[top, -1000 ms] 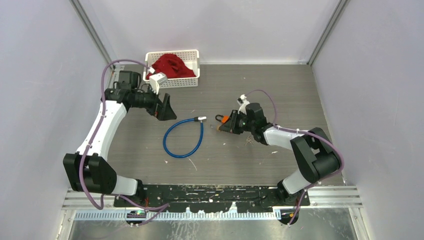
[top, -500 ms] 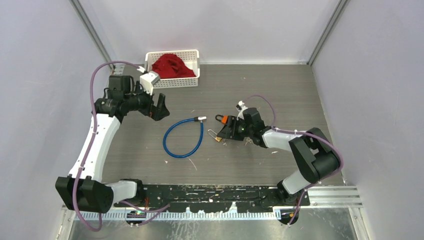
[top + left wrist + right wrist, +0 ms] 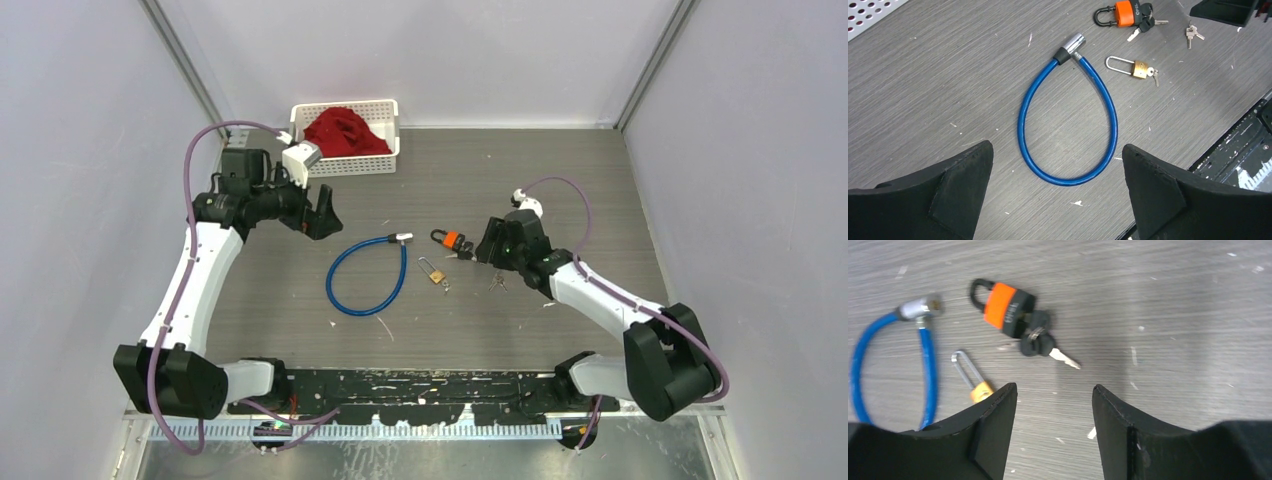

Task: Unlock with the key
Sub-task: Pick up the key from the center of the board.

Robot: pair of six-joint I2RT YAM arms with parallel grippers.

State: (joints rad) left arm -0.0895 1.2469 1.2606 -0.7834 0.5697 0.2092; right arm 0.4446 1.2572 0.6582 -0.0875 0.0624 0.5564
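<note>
Showing, in both wrist views, black-headed keys (image 3: 1037,344) touching base of orange padlock (image 3: 1005,305), just ahead of right gripper (image 3: 1054,390), jaws parted, gripping nothing. Catching, in left wrist view alone, small key (image 3: 1155,76) sitting in brass padlock (image 3: 1139,68), well ahead and right of left gripper (image 3: 1058,150), spread wide, empty, hanging over blue cable lock (image 3: 1068,181). Differing from a second ago: then pinching low at brass padlock, now backing off, leaving it lying free ahead-left.
</note>
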